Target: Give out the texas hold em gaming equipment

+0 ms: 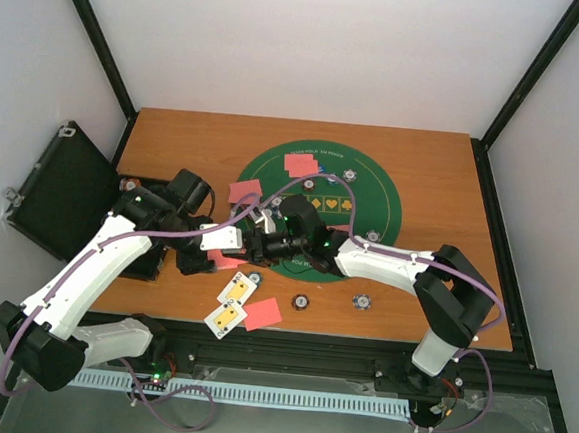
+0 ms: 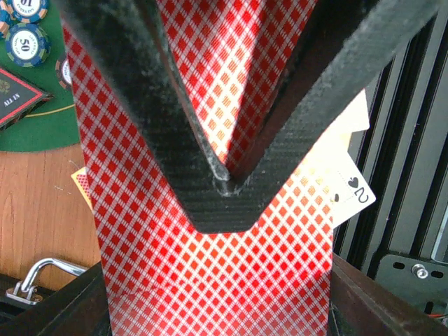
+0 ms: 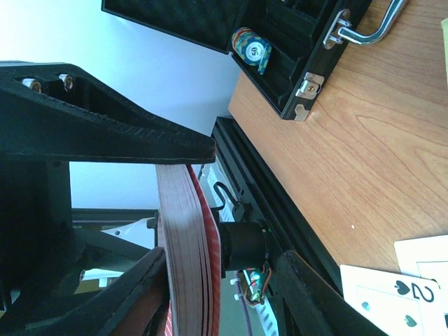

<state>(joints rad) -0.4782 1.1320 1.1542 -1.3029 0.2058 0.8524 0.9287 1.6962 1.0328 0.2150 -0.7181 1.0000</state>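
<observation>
Near edge: two face-up cards (image 1: 235, 291) and a red-backed card (image 1: 264, 315) lie just inside the table's (image 1: 434, 288) front lip, close to the black rail (image 1: 358, 367). I'd judge this is one player's place.
Left claw: the left gripper (image 2: 224, 183) is clamped tight on the deck of playing cards (image 2: 140, 245) and holds it up off the wood.
Right claw: the right gripper (image 3: 185, 203) is half-narrowed, with a finger on either side of the deck's end. The view is edge-on, so I cannot tell whether a card is pinched.
Why so: one arm seems to act as holder and the other as dealer — a single card peels more easily from a raised deck than from one lying flat.
Chips: poker chips (image 1: 301, 303) sit apart on the wood in front of the green mat (image 1: 371, 198), and more lie on its rim.
Left side: the open black case (image 3: 280, 77) has a stack of chips (image 3: 250, 45) inside and lies under the left arm — there is little room to swing that way.
Far: two more cards (image 1: 300, 163) lie back-up, one on the mat and one beside it.
Open room: bare wood shows to the right of the mat, and the right arm could sweep there without nudging anything.
</observation>
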